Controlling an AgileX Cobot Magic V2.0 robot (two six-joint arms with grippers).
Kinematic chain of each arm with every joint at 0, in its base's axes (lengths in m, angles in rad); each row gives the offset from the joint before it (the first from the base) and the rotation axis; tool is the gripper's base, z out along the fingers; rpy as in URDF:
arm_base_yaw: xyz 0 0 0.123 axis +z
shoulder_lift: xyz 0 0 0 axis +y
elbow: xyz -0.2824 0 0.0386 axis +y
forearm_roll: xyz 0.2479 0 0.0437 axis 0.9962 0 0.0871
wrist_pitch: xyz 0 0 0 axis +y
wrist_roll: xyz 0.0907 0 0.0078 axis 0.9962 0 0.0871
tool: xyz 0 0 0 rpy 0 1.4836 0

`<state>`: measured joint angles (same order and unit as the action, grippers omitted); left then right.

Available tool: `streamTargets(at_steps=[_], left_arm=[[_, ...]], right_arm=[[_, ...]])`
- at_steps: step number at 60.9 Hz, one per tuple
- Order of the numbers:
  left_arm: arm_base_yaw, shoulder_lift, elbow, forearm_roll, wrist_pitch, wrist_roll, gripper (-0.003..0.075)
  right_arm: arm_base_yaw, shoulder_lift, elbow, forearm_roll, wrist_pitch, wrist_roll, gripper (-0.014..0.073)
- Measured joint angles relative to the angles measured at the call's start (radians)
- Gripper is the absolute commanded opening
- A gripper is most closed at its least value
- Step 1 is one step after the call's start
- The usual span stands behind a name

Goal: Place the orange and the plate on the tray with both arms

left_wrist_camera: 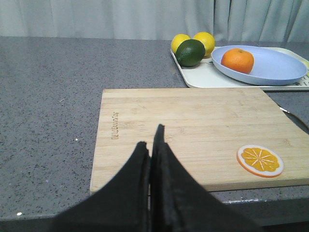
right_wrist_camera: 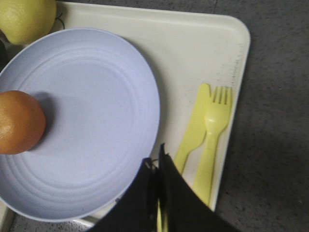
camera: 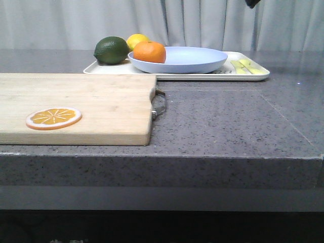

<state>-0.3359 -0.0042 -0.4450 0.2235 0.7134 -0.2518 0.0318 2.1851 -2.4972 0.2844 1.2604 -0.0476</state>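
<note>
The orange (camera: 150, 52) sits in the left part of the pale lavender-blue plate (camera: 192, 58). The plate lies on the cream-white tray (camera: 243, 76) at the back of the counter. The left wrist view shows the orange (left_wrist_camera: 237, 60), the plate (left_wrist_camera: 275, 65) and the tray (left_wrist_camera: 203, 77) far off. My left gripper (left_wrist_camera: 150, 137) is shut and empty, over the near edge of the cutting board. My right gripper (right_wrist_camera: 154, 154) is shut and empty, above the tray (right_wrist_camera: 193, 43) at the rim of the plate (right_wrist_camera: 91, 125), away from the orange (right_wrist_camera: 19, 122).
A wooden cutting board (camera: 91, 101) with a metal handle and an orange slice disc (camera: 53, 118) lies at the front left. A lime (camera: 111, 50) and lemons (camera: 137, 40) sit on the tray's left end. A yellow knife (right_wrist_camera: 193, 128) and fork (right_wrist_camera: 215, 125) lie on its right end.
</note>
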Motion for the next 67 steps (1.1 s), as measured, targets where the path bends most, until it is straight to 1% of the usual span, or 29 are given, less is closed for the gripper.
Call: streamTargets(at_steps=[8, 13, 20, 35, 54, 62, 67], left_arm=[[0.000, 0.000, 0.000, 0.000, 0.000, 0.000, -0.0018], [0.000, 0.000, 0.000, 0.000, 0.000, 0.000, -0.0018], [0.000, 0.000, 0.000, 0.000, 0.000, 0.000, -0.0018], [0.000, 0.000, 0.000, 0.000, 0.000, 0.000, -0.0018], [0.000, 0.000, 0.000, 0.000, 0.000, 0.000, -0.0018], [0.000, 0.000, 0.000, 0.000, 0.000, 0.000, -0.0018], [0.000, 0.000, 0.000, 0.000, 0.000, 0.000, -0.0018]], right_arm=[[0.003, -0.121, 0.107, -0.029, 0.000, 0.000, -0.0061], [0.003, -0.211, 0.206, -0.042, 0.000, -0.013, -0.0061], [0.004, -0.348, 0.373, -0.081, 0.002, -0.023, -0.0061], [0.006, -0.621, 0.730, -0.210, 0.002, -0.045, -0.0061], [0.006, -0.958, 1.164, -0.226, 0.000, -0.047, -0.0061], [0.006, -1.113, 1.353, -0.226, -0.071, -0.057, -0.0061], [0.006, -1.232, 1.480, -0.226, -0.168, -0.064, -0.0061]])
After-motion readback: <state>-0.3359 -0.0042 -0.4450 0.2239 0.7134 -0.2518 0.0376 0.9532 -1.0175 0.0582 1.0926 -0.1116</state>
